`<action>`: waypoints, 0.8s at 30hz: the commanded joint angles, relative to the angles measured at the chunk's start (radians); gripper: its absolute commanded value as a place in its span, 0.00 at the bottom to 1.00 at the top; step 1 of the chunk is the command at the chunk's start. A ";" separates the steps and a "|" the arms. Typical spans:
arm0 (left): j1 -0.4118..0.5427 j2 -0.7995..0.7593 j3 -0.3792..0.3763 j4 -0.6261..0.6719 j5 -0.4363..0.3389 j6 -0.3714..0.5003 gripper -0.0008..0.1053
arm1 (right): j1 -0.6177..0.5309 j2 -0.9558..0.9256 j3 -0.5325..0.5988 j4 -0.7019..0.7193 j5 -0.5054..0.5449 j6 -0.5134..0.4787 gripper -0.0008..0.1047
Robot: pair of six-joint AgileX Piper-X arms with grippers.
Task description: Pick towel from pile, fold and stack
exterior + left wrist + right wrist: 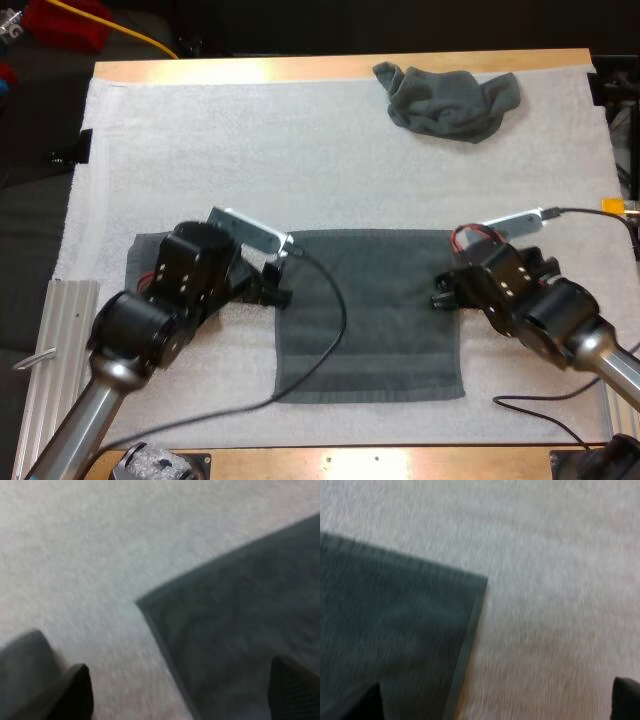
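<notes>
One flat towel (370, 320), left hand (277, 288), right hand (438, 291) open

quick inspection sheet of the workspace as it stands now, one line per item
surface: white mat lying flat on the wooden table
job's things: flat towel spread at the near side; crumpled towel at the far side; another dark cloth partly hidden by the left arm, cannot tell if it is folded
clutter: nothing seen
tools: left tool open at the flat towel's left edge, by its far corner; right tool open at its right edge, by the other far corner
cables: yellow cable beyond the table's far left corner
surroundings: ribbed metal plate beside the mat's near left side
</notes>
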State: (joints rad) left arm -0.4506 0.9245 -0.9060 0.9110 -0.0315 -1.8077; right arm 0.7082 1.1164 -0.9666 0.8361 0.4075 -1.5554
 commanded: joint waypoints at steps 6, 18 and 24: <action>-0.111 -0.117 -0.007 0.143 0.065 -0.105 0.66 | 0.066 -0.119 -0.001 0.167 -0.077 0.078 0.82; -0.268 -0.177 -0.007 0.389 0.065 -0.263 0.66 | 0.231 -0.229 -0.001 0.370 -0.139 0.246 0.82; -0.268 -0.177 -0.007 0.532 0.069 -0.264 0.66 | 0.309 -0.229 -0.001 0.463 -0.144 0.312 0.82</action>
State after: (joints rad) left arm -0.7120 0.7538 -0.9070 1.4274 0.0400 -2.0591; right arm 1.0172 0.8932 -0.9666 1.2771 0.2709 -1.2495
